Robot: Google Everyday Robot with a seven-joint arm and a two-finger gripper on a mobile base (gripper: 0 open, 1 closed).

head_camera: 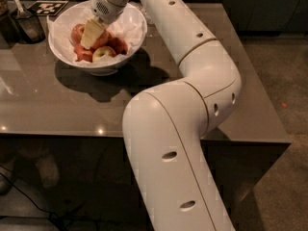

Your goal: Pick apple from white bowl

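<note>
The white bowl [60, 52], lined with crinkled white paper, stands at the back left of the grey table [53, 105]. Several red and yellow-red apples lie in it, among them one at the front [104, 53] and one at the left [77, 32]. My gripper [91, 33] reaches down into the bowl from above and rests among the apples, against the middle of the pile. The white arm [192, 76] comes from the lower right and bends over the table.
A dark container holding a utensil [26, 25] stands left of the bowl. A black-and-white marker tag [50, 6] lies behind it. The table's front edge [72, 134] and right edge are near; bare floor [284, 81] lies to the right.
</note>
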